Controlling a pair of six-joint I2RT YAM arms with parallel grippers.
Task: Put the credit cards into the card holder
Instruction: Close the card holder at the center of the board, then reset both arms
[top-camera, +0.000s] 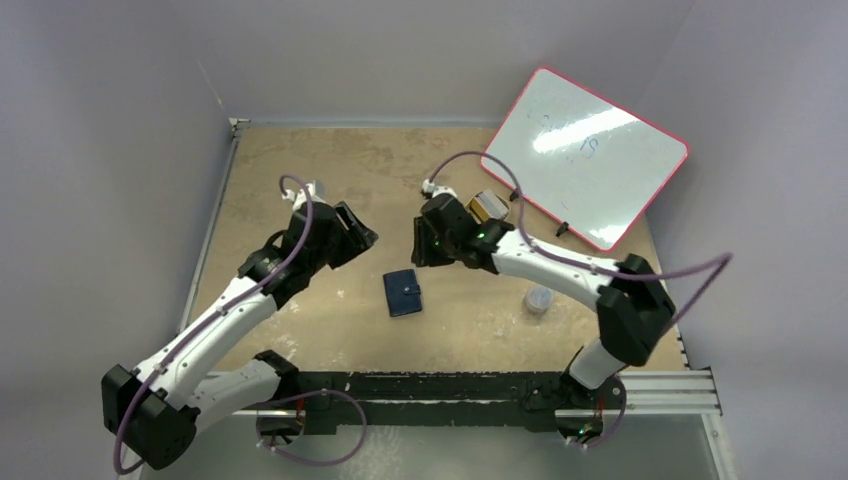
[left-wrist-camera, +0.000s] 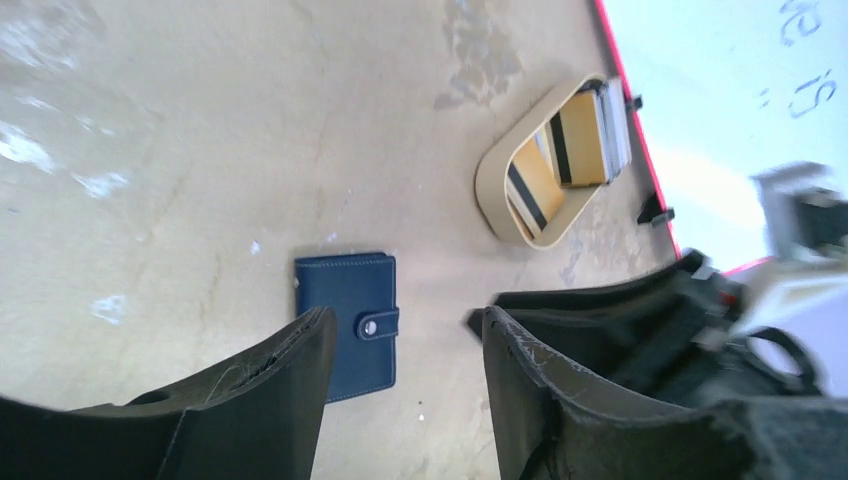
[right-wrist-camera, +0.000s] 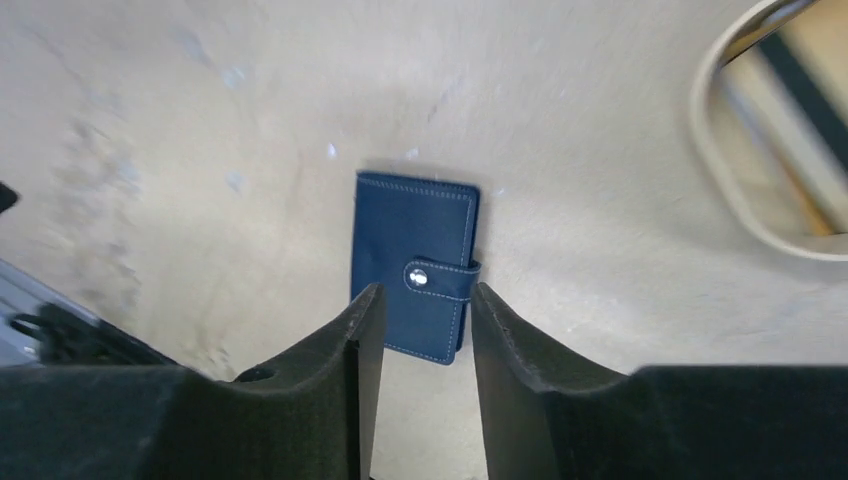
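Card holder (top-camera: 404, 293) lies flat on the table (top-camera: 330, 180), folded shut, its strap fastened by the pale snap (right-wrist-camera: 418, 279). I judge it must be opened before any card can go in. That would explain why both pincers hang over it rather than over the cards.

The right pincer (right-wrist-camera: 427, 295) stands with its jaws a narrow way apart and nothing between them. From its wrist view the card holder sits below and just beyond the fingertips, and the snap lines up with the gap. The left pincer (left-wrist-camera: 408, 320) has its jaws wide, also empty. From its view the card holder lies below it and off to one side, with a corner hidden behind one finger (left-wrist-camera: 270, 390). From above, the card holder is between the two pincers, a little nearer the bases than either, and neither touches it.

The credit cards (left-wrist-camera: 585, 135) are stacked on edge in the tan tray (left-wrist-camera: 490, 185), beyond the right pincer and well apart from the card holder. The tray sits just beside the right pincer's wrist, against the foot of the whiteboard (top-camera: 585, 155). None of the cards has yet gone in.
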